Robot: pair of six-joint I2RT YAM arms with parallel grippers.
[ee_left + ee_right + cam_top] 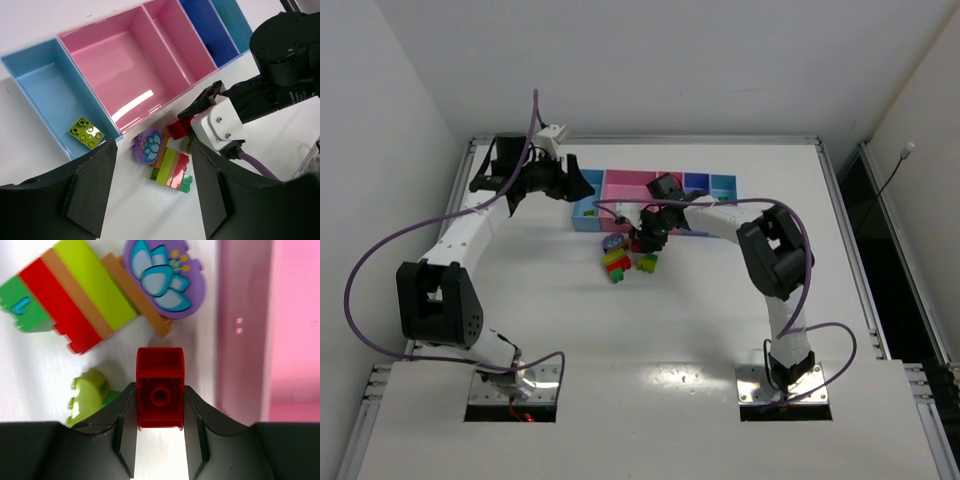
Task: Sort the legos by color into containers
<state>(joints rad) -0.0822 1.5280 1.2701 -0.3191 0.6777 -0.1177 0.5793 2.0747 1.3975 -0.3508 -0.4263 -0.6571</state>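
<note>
Legos (pixel 628 258) lie in a small heap on the white table (pixel 650 340), just in front of the containers (pixel 166 44) — a row of joined, shiny plastic boxes with straight walls. The right gripper (pixel 160 394) pinches a red brick (pixel 160 375) between its two black fingers. The brick is smooth and glossy, with a rounded end and a little round hole in its face. It sits close beside the wall of a pink box (pixel 295 340); whether it touches the table cannot be told.

Near it lie a flat round purple piece (pixel 159 277) with a blue flower on it, a striped block (pixel 70 300) of green, red, orange and lime layers, and a small lime lump (pixel 87 392). A lime brick (pixel 86 132) with round bumps on top lies in the near corner of the light blue box (pixel 45 90) at the end.

The left gripper (pixel 152 192) hangs high near the light blue box — its flat dark fingers are spread wide and hold nothing.
</note>
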